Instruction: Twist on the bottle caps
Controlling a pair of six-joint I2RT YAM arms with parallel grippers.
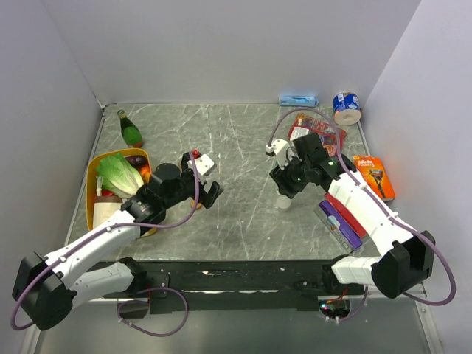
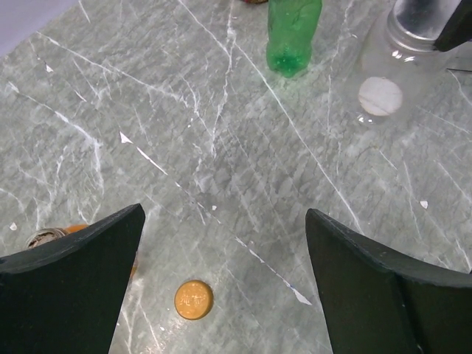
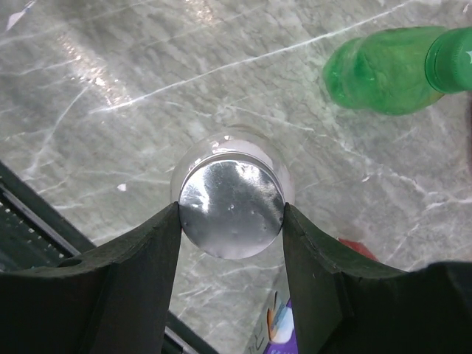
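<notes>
Top view: left claw (image 1: 206, 181) released, holding nothing, high over mid bench (image 1: 243, 133). Right claw (image 1: 285, 184) grasps upright clear bottle (image 1: 284, 200). Caps too small to tell here.

Left wrist: orange cap (image 2: 193, 299) lies flat on the bench between the spread fingers. Green bottle (image 2: 293, 33) stands beyond.

Right wrist: fingers clenched on both sides of the clear bottle's top. Green cap (image 3: 453, 59) sits on the green bottle nearby.

Loose cap (image 2: 193, 299) on table (image 2: 184, 110) under left claw (image 2: 225, 221); bottle (image 3: 232, 199) in right claw (image 3: 231, 221), second bottle (image 3: 376, 70) beside it.
</notes>
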